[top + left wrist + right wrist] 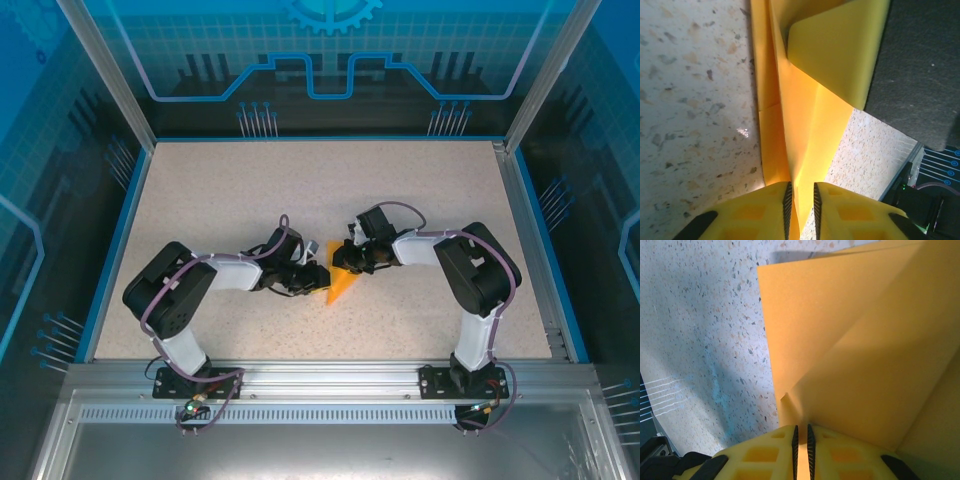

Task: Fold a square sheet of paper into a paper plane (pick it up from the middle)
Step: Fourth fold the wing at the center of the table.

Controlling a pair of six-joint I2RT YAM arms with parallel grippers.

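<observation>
1 thin, smooth orange-yellow paper sheet (341,287), folded by sharp creases into a pointed angular shape, is at the middle of the speckled beige table (300,190), between 2 grippers. The left gripper (801,200) is closing on its edge and the right gripper (801,437) pinches its edge, each with 2 ribbed yellow fingers.

You've got the right gripper (801,434) pinched on the folded paper (840,340): layered flaps fan up from the jaws, speckled table (700,315) on the left.
</observation>
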